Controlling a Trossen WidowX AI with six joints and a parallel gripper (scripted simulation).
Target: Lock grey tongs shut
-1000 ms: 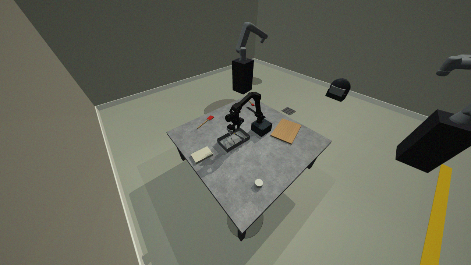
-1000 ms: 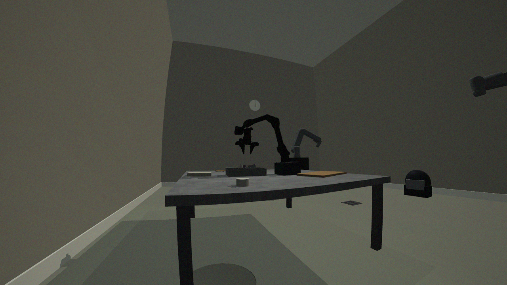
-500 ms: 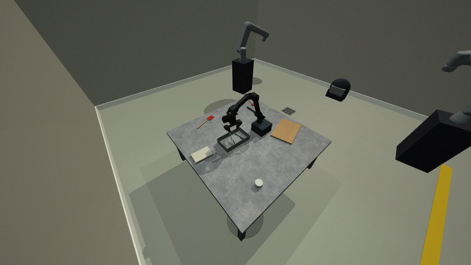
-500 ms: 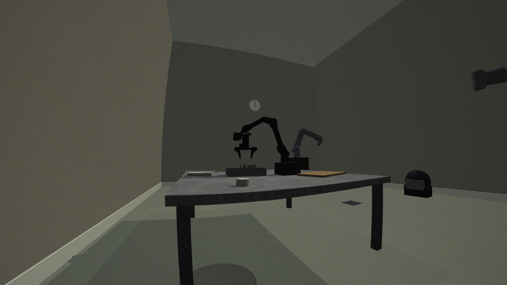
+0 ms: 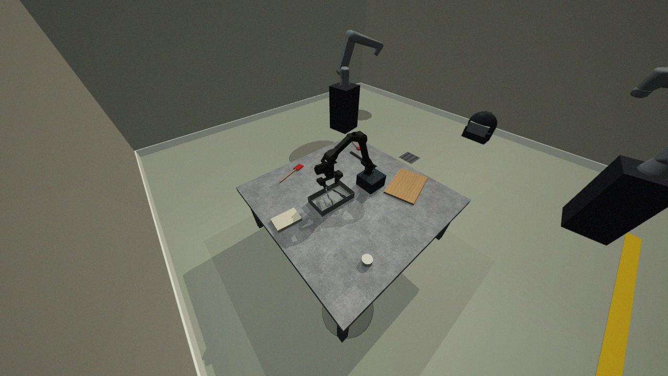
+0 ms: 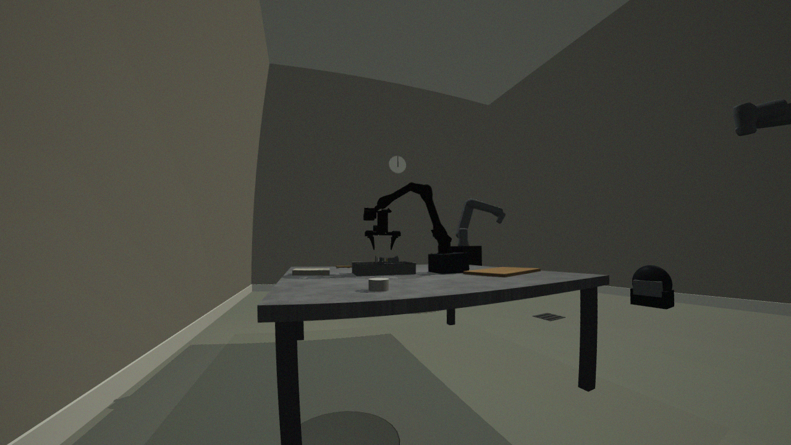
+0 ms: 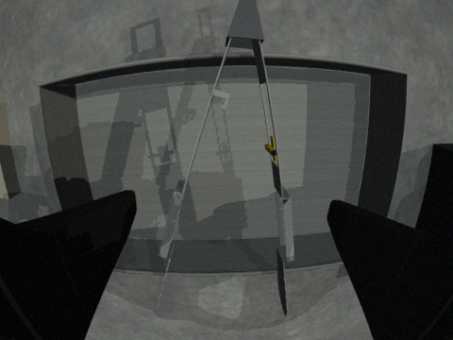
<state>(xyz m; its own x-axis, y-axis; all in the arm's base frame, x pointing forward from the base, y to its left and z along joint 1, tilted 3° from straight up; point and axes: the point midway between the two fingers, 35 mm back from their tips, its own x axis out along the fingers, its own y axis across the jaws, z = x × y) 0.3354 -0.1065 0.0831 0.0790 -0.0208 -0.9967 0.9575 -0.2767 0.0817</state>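
Note:
The grey tongs (image 7: 245,24) lie open across the roasting tin (image 5: 322,210) (image 6: 384,269) (image 7: 388,142). In the wrist view their hinge end is at the top, past the tin's far wall. Their two arms spread apart downward and reach past the near wall. A small yellow piece (image 7: 272,148) shows on the right arm. My gripper (image 5: 330,185) (image 6: 382,248) (image 7: 235,207) is wide open and empty, pointing down above the tin. In the wrist view its fingers stand outside both tongs arms, touching neither. The wooden board (image 5: 406,186) (image 6: 500,271) bears nothing.
The arm's base (image 5: 371,181) (image 6: 448,262) stands between tin and board. A cream block (image 5: 286,219) (image 6: 311,271) lies left of the tin. A white round piece (image 5: 367,259) (image 6: 379,285) stands toward the near corner. A red-headed tool (image 5: 298,167) lies behind the tin.

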